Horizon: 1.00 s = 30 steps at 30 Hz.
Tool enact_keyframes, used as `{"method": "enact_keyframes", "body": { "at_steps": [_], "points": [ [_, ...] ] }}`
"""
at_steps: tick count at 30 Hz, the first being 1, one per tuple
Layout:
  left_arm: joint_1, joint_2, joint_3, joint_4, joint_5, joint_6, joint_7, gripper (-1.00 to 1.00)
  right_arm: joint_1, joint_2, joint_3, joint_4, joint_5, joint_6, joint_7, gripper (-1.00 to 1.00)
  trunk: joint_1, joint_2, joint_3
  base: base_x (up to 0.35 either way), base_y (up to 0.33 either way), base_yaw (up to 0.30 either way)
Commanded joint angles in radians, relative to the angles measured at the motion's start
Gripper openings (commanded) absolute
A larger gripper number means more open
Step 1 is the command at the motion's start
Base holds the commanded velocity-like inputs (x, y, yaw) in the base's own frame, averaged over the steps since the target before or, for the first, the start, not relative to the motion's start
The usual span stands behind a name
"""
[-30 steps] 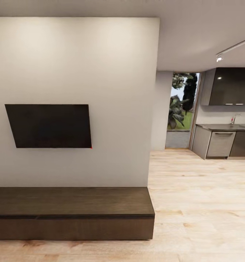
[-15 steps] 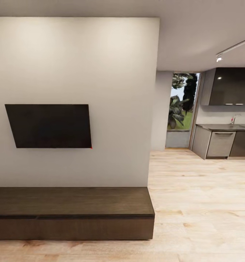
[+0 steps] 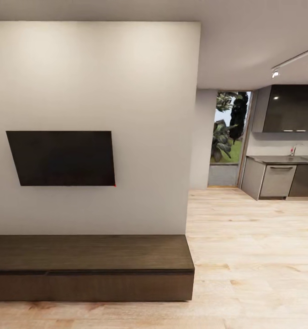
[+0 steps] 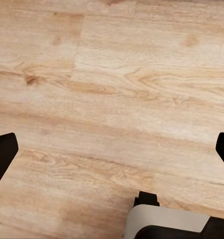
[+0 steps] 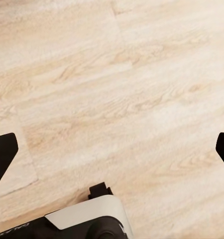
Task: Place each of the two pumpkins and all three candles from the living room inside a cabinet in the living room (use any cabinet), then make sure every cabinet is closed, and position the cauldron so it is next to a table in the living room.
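Observation:
The long, low dark brown cabinet stands against the white wall at the lower left of the head view, its fronts shut and its flat top bare. The pumpkins, candles, cauldron and table are out of view. In the left wrist view my left gripper hangs open over bare wood floor, its black fingertips at the picture's two sides. My right gripper is likewise open over the floor, with nothing between its fingers.
A dark TV hangs on the wall above the cabinet. Light wood floor stretches to the right towards a grey kitchen counter and a tall window. Part of my white base shows under the left gripper.

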Motion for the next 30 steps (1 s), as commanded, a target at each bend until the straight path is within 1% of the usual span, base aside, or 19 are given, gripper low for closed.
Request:
{"method": "enact_keyframes", "body": {
  "at_steps": [1, 30],
  "points": [
    [0.001, 0.001, -0.009, -0.002, 0.004, -0.002, 0.006, 1.0, 0.0, -0.001, 0.008, 0.001, -0.011, -0.003, -0.002, 1.0, 0.0, -0.001, -0.001, 0.0, 0.0, 0.0],
    [0.017, 0.001, -0.008, -0.002, 0.004, -0.004, 0.006, 1.0, 0.0, -0.003, 0.008, 0.003, -0.011, -0.002, -0.001, 1.0, 0.0, -0.001, -0.046, 0.0, 0.0, 0.0]
  ]
}}
